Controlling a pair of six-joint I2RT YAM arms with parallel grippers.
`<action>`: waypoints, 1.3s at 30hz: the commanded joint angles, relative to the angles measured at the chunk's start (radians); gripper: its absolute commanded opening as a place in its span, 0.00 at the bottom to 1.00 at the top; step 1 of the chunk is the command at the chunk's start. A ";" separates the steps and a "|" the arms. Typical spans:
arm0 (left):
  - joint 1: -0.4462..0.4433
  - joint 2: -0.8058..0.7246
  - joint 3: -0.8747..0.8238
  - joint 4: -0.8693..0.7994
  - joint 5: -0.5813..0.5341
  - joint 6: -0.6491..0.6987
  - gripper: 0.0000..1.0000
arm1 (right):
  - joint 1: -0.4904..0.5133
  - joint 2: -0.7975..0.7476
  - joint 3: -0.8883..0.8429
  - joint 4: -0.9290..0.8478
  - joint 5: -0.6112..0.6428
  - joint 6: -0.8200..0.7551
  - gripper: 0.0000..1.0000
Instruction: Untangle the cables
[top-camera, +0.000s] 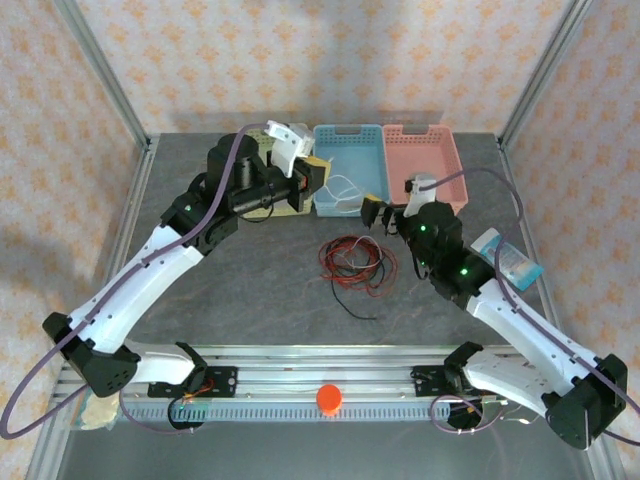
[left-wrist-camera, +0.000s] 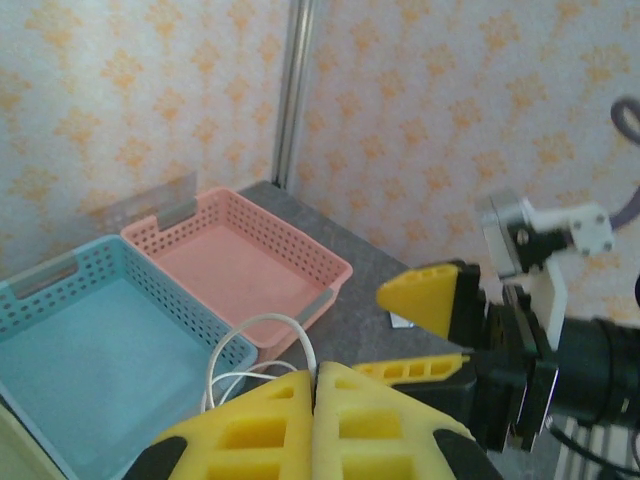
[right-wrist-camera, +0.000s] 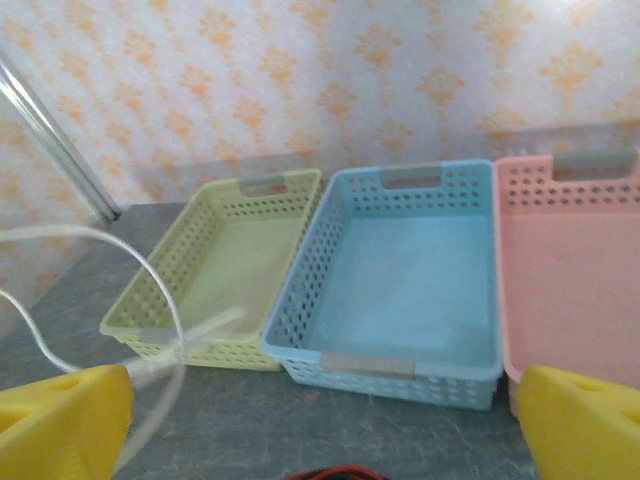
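Tabletop (top-camera: 250, 290) grey under cables (top-camera: 350, 262), walls (top-camera: 330, 60) papered

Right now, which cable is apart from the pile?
The white cable, looped over the near end of the blue basket from the shut left gripper; the red and black cables lie tangled together on the table.

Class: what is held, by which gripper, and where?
The shut left gripper seems to hold the whitish cable; the pinch point is hidden behind its fingers. The right gripper is open, empty.
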 joint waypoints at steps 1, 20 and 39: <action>0.011 0.028 0.001 0.002 0.089 0.045 0.00 | -0.068 0.023 0.047 -0.001 -0.207 -0.059 0.95; 0.010 0.069 0.027 -0.031 0.258 0.080 0.00 | -0.147 0.082 0.087 0.066 -0.664 -0.256 0.82; 0.010 0.044 0.012 -0.017 0.281 0.073 0.00 | -0.146 0.182 0.073 -0.007 -0.602 -0.304 0.25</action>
